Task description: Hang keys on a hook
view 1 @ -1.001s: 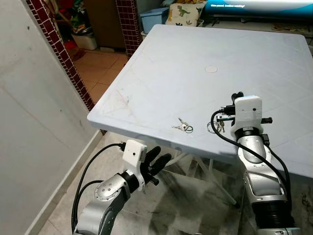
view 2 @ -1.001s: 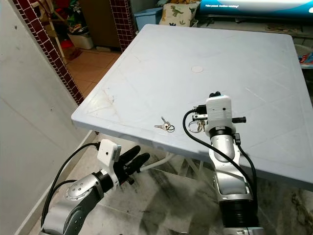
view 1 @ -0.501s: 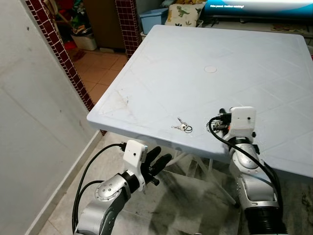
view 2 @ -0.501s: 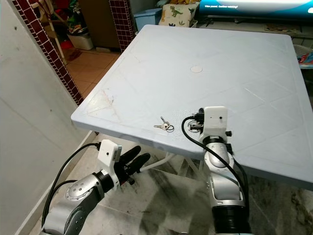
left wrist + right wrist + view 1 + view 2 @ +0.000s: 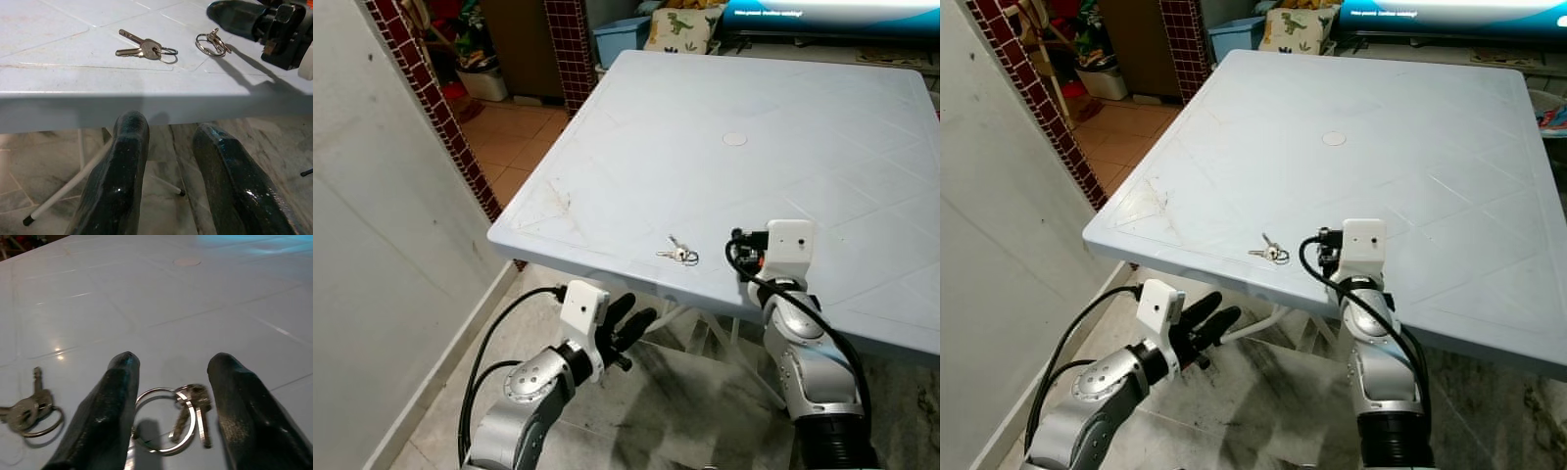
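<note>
On the table, right gripper spread wide astride ringed keys, gripping nothing; left gripper open, empty.

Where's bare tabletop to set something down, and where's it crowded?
Bare: the whole table beyond the round plug, out to the far edge. Crowded: the near edge, with two key sets beside the open right gripper.

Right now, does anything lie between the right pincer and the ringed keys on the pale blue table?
Nothing visible does: the silver ring of keys lies on the pale blue plastic table, between the right pincer's open fingers.
</note>
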`<state>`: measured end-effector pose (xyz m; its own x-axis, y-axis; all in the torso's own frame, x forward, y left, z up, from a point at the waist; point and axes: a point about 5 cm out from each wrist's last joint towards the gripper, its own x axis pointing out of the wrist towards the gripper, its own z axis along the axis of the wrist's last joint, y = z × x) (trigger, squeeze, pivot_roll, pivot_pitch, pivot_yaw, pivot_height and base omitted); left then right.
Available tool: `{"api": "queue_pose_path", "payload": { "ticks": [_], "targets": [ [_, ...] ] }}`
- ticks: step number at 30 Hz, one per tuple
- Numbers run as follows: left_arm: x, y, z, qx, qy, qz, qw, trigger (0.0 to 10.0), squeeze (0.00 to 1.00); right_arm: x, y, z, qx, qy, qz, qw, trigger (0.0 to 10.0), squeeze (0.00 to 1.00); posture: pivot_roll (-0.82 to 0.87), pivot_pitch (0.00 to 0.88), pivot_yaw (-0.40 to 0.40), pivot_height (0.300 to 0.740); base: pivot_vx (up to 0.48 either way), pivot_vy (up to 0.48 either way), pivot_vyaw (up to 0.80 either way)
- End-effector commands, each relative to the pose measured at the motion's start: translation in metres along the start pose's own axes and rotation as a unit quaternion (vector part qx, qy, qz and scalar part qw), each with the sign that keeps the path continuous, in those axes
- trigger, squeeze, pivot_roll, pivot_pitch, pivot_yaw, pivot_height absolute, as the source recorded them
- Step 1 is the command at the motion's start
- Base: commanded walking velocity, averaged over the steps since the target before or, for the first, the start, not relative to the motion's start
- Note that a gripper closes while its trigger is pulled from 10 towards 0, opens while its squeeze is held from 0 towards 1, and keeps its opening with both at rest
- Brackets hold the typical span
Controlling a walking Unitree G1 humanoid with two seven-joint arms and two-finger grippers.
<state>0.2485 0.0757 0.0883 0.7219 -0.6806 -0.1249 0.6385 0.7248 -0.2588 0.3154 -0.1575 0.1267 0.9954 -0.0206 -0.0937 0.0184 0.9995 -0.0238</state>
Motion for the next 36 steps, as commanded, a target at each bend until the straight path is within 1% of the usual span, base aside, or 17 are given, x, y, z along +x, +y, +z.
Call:
{"api": "queue_pose_path", "payload": {
  "ticks": [1, 2, 4, 8, 16, 20, 26, 27, 28, 29, 30, 31, 34, 35, 36],
  "targets": [
    [0.000, 0.002, -0.001, 0.006, 0.005, 0.002, 1.000, 10.0, 0.00, -0.003, 0.003, 0.003, 0.006, -0.004, 0.006, 1.000, 10.0, 1.00, -0.12, 0.081, 0.101, 0.740, 0.000, 0.000, 0.00],
    [0.000, 0.002, -0.001, 0.006, 0.006, 0.002, 1.000, 10.0, 0.00, -0.004, 0.005, -0.001, 0.006, 0.005, 0.011, 1.000, 10.0, 1.00, -0.12, 0.081, 0.101, 0.740, 0.000, 0.000, 0.00],
    [0.000, 0.002, -0.001, 0.006, 0.006, 0.002, 1.000, 10.0, 0.00, -0.004, 0.005, -0.002, 0.006, 0.008, 0.012, 1.000, 10.0, 1.00, -0.12, 0.081, 0.101, 0.740, 0.000, 0.000, 0.00],
    [0.000, 0.001, -0.002, 0.007, 0.006, 0.001, 1.000, 10.0, 0.00, -0.004, 0.003, -0.011, 0.007, 0.035, 0.012, 0.999, 10.0, 1.00, -0.12, 0.083, 0.101, 0.740, 0.000, 0.000, 0.00],
    [-0.001, 0.001, -0.002, 0.009, 0.007, 0.002, 1.000, 10.0, 0.00, -0.005, 0.005, -0.011, 0.008, 0.039, 0.019, 0.999, 10.0, 1.00, -0.12, 0.086, 0.100, 0.740, 0.000, 0.000, 0.00],
    [-0.001, 0.001, -0.003, 0.008, 0.008, 0.001, 1.000, 10.0, 0.00, -0.007, 0.010, -0.010, 0.016, 0.038, 0.031, 0.999, 10.0, 1.00, -0.12, 0.087, 0.100, 0.740, 0.000, 0.000, 0.00],
    [-0.001, 0.000, -0.003, 0.009, 0.008, 0.000, 1.000, 10.0, 0.00, -0.008, 0.014, -0.017, 0.013, 0.055, 0.044, 0.997, 10.0, 1.00, -0.12, 0.087, 0.100, 0.740, 0.000, 0.000, 0.00],
    [0.000, 0.000, -0.003, 0.010, 0.008, 0.000, 1.000, 10.0, 0.00, -0.008, 0.013, -0.021, 0.015, 0.061, 0.048, 0.997, 10.0, 0.88, -0.12, 0.088, 0.099, 0.740, 0.000, 0.000, 0.00],
    [0.000, 0.000, -0.003, 0.010, 0.008, 0.000, 1.000, 10.0, 0.00, -0.007, 0.013, -0.022, 0.015, 0.063, 0.050, 0.997, 10.0, 0.88, -0.12, 0.088, 0.099, 0.740, 0.000, 0.000, 0.00],
    [0.000, 0.000, -0.003, 0.010, 0.008, 0.000, 1.000, 10.0, 0.00, -0.007, 0.011, -0.025, 0.014, 0.066, 0.051, 0.996, 10.0, 0.31, -0.12, 0.088, 0.099, 0.740, 0.000, 0.000, 0.00],
    [0.000, 0.000, -0.003, 0.010, 0.008, 0.000, 1.000, 10.0, 0.00, -0.007, 0.010, -0.026, 0.013, 0.066, 0.050, 0.996, 10.0, 0.31, -0.12, 0.088, 0.099, 0.740, 0.000, 0.000, 0.00],
    [0.000, 0.000, -0.003, 0.010, 0.008, 0.000, 1.000, 10.0, 0.00, -0.007, 0.010, -0.027, 0.012, 0.067, 0.049, 0.996, 10.0, 0.00, -0.12, 0.088, 0.099, 0.740, 0.000, 0.000, 0.00],
    [0.000, 0.000, -0.003, 0.011, 0.008, -0.001, 1.000, 10.0, 0.00, -0.005, 0.003, -0.031, 0.007, 0.072, 0.045, 0.996, 9.8, 0.00, -0.12, 0.088, 0.099, 0.740, 0.000, 0.000, 0.00],
    [0.000, 0.000, -0.003, 0.011, 0.008, -0.001, 1.000, 10.0, 0.00, -0.005, 0.003, -0.031, 0.006, 0.072, 0.045, 0.996, 3.5, 0.00, -0.12, 0.088, 0.099, 0.740, 0.000, 0.000, 0.00],
    [-0.001, 0.000, -0.003, 0.011, 0.008, -0.001, 1.000, 10.0, 0.00, -0.005, 0.002, -0.031, 0.003, 0.070, 0.046, 0.997, 1.4, 0.00, -0.12, 0.089, 0.098, 0.740, 0.000, 0.000, 0.00]
  ]
}}
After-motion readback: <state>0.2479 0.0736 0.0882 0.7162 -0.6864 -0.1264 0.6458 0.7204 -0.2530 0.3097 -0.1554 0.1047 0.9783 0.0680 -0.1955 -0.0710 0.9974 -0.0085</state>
